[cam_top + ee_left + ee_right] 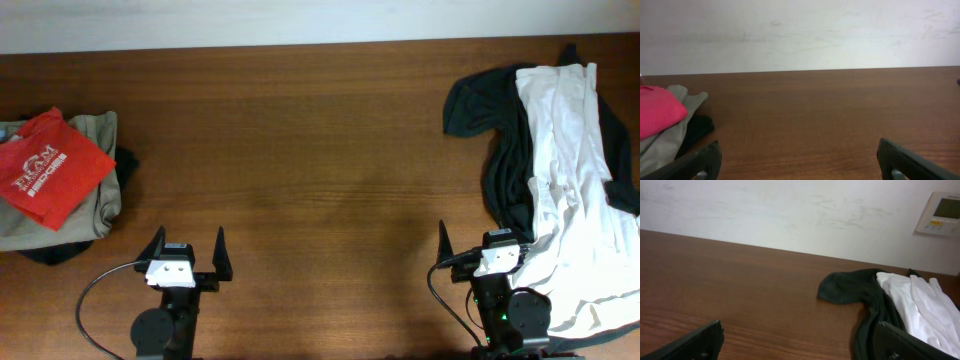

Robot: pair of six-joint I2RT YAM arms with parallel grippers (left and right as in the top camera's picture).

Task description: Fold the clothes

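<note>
A folded red-orange T-shirt [48, 167] with white lettering lies on a stack at the table's left edge; it also shows in the left wrist view [657, 114]. A black shirt [502, 135] lies crumpled at the right with a white shirt [568, 150] spread over it; both show in the right wrist view, black [850, 288] and white [920, 307]. My left gripper [188, 249] is open and empty near the front edge, right of the stack. My right gripper [482, 243] is open and empty, its right finger in the air above the edge of the black and white pile.
Under the red-orange T-shirt lie a folded beige garment [98, 160] and a dark one [55, 253]. A white wall [800, 35] runs behind the table, with a wall control panel [940, 213] at the right. The wooden table [300, 150] lies between the two piles.
</note>
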